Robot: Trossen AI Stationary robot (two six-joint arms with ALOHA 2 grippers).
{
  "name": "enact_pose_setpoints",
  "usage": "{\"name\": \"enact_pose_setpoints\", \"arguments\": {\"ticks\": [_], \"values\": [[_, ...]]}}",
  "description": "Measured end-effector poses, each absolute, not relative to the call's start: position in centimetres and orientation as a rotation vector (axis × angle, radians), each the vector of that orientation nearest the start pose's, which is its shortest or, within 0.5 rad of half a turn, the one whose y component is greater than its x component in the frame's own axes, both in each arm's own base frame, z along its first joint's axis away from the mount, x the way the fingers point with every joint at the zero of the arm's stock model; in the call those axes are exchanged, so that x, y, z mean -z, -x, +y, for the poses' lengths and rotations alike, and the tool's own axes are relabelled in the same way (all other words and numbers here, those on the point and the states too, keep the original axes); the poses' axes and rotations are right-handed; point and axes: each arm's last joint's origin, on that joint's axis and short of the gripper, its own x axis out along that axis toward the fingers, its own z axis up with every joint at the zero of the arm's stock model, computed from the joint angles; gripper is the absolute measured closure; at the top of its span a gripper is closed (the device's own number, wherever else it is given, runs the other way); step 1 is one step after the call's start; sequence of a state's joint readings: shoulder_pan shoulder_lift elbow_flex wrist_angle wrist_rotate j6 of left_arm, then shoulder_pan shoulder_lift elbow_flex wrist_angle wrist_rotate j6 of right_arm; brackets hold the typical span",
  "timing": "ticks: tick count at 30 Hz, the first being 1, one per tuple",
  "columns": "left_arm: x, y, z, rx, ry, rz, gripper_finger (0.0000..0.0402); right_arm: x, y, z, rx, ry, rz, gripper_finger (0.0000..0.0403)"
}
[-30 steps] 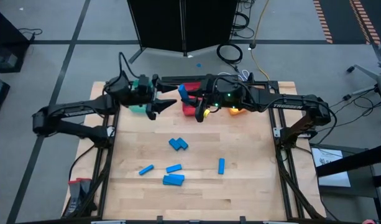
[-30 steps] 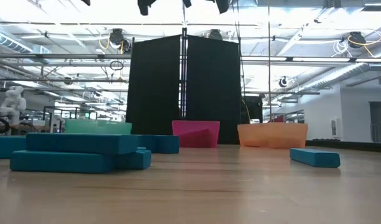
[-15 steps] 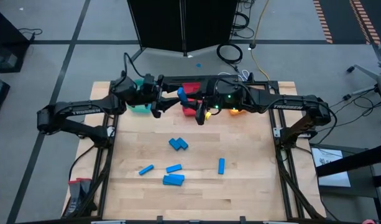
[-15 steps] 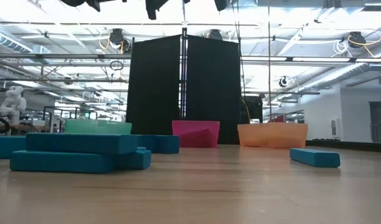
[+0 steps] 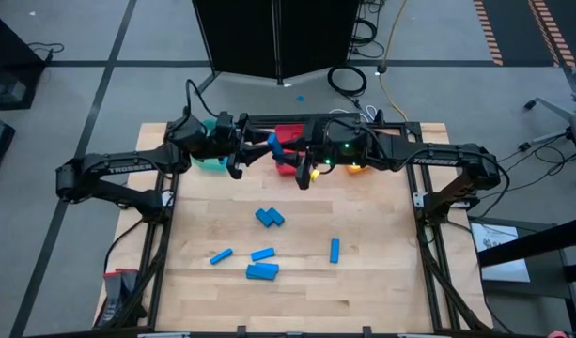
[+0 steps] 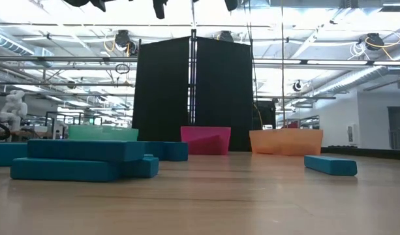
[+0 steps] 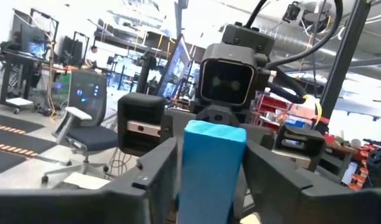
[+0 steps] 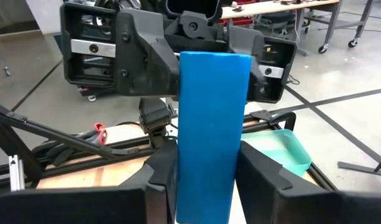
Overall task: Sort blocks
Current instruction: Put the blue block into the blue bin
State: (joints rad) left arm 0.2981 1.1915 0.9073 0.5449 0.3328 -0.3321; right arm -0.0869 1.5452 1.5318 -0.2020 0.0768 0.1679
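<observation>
We look straight down on the whole surface (image 5: pixel 288 291) from overhead; level across it from its top; both wrist cameras face each other closely, sharing one blue block (image 8: pixel 212 134).

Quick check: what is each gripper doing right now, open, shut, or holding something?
Left gripper: around the blue block; grip cannot be told.
Right gripper: shut on the blue block.

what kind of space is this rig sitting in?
Looks like a big open robotics lab or workshop: exposed ceiling pipes, an office chair among workstations, other benches on a bare concrete floor with striped tape.
</observation>
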Motion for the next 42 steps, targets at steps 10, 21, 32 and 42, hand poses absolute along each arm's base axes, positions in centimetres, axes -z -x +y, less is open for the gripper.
{"name": "enact_pose_setpoints", "arguments": {"ticks": [10,21,32,42], "values": [[-36.21,-25.71,6.9,0.076,0.242,-0.237,0.0269,-40.37,-35.21,-3.14,0.174,-0.172,0.199,0.0299],[-35.92,-25.76,7.11,0.018,0.263,-0.211,0.0139,-40.39,-35.26,-2.71,0.163,-0.16,0.198,0.0299],[-35.85,-25.8,7.23,-0.021,0.268,-0.214,0.0035,-40.47,-35.28,-2.65,0.138,-0.158,0.192,0.0299],[-36.59,-25.72,6.27,0.157,0.204,-0.268,0.0034,-40.55,-35.29,-2.46,0.109,-0.139,0.192,0.0299]]}}
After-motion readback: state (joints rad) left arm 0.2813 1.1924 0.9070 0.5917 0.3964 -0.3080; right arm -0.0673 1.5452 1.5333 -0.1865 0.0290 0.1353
